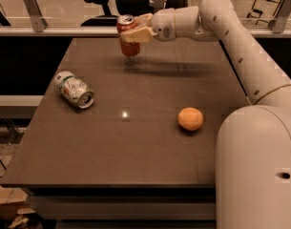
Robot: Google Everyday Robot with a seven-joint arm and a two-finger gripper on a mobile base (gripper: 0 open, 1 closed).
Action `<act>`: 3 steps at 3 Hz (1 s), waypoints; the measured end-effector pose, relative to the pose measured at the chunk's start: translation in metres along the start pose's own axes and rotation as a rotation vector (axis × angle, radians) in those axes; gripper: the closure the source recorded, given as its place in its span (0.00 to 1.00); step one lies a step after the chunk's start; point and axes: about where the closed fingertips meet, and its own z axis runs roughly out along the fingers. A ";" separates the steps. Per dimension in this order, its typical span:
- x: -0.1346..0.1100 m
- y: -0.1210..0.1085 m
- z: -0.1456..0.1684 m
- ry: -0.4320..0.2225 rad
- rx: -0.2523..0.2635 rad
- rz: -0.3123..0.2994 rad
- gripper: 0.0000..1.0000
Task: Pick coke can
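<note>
The coke can is red with a silver top and stands upright at the far side of the dark table, left of centre. My gripper reaches in from the right and is shut on the can's upper part, its cream fingers on either side. The can's bottom seems to hang just above the tabletop, with a shadow under it.
A white-and-green silver can lies on its side at the left of the table. An orange sits right of centre. My arm spans the right side. A rail and office chairs stand behind the table's far edge.
</note>
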 end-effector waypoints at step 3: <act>-0.032 0.022 -0.024 0.000 -0.013 -0.010 1.00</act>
